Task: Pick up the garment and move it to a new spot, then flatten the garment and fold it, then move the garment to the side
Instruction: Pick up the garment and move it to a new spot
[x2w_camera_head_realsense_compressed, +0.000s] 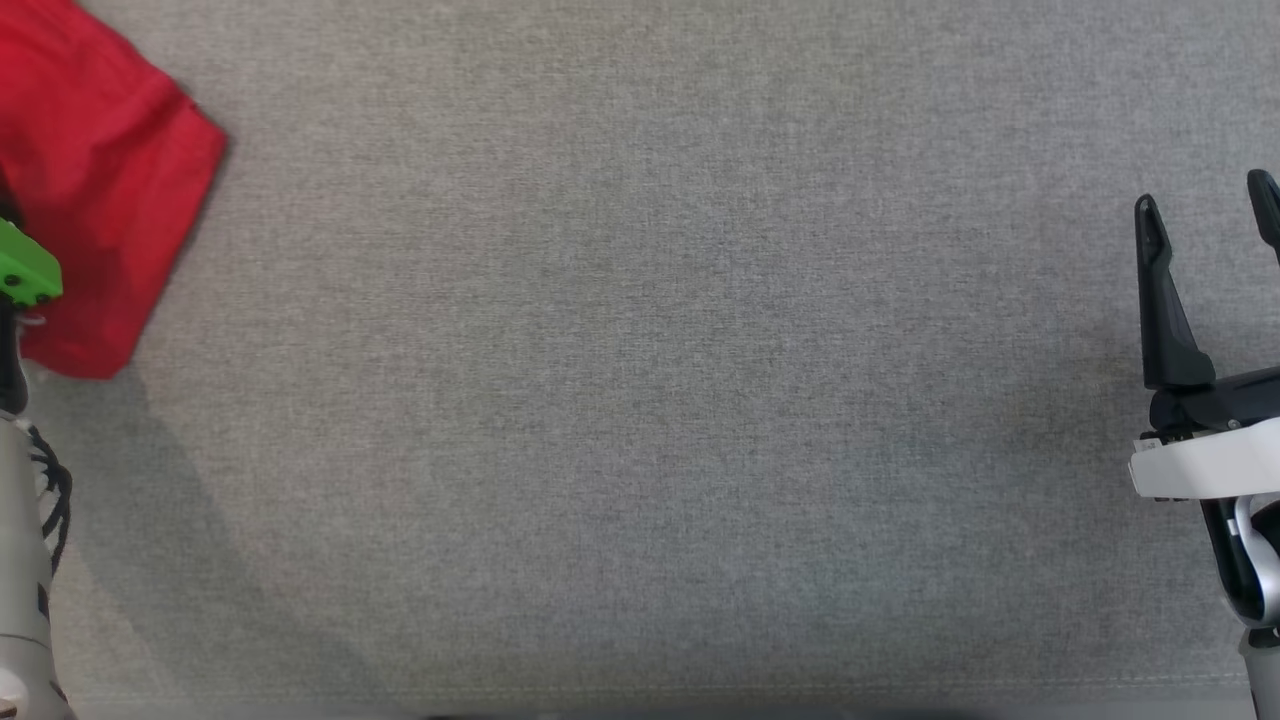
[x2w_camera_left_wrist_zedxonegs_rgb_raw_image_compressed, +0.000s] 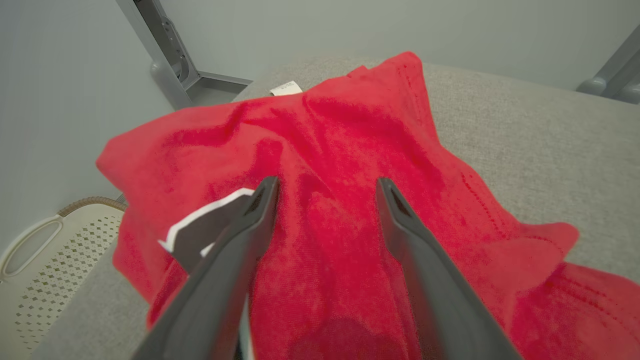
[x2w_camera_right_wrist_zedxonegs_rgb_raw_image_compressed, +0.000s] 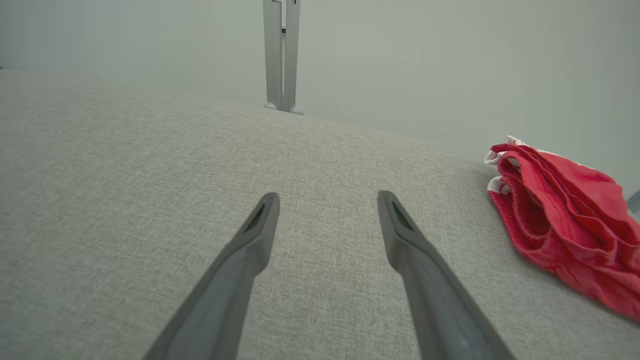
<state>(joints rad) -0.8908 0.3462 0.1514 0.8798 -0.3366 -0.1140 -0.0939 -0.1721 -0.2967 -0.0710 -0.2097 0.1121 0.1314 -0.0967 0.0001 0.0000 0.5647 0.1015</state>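
At the near right, the right pincer (x2w_camera_head_realsense_compressed: 1203, 195) stands wide open and empty over the grey counter (x2w_camera_head_realsense_compressed: 640, 400). At the left edge, the left pincer (x2w_camera_left_wrist_zedxonegs_rgb_raw_image_compressed: 326, 184) is spread just as wide, gripping nothing, its fingers over the red garment (x2w_camera_head_realsense_compressed: 100, 180), which lies rumpled at the counter's far left corner.

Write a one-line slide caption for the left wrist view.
Open left end effector poised over the red garment on the grey fabric surface, cream perforated basket at lower left.

A lab-like test bay is suggested by the cloth-covered desk (x2w_camera_head_realsense_compressed: 640, 400), bare pale walls (x2w_camera_right_wrist_zedxonegs_rgb_raw_image_compressed: 450, 60), metal frame posts (x2w_camera_right_wrist_zedxonegs_rgb_raw_image_compressed: 281, 55) and a perforated basket (x2w_camera_left_wrist_zedxonegs_rgb_raw_image_compressed: 55, 260).
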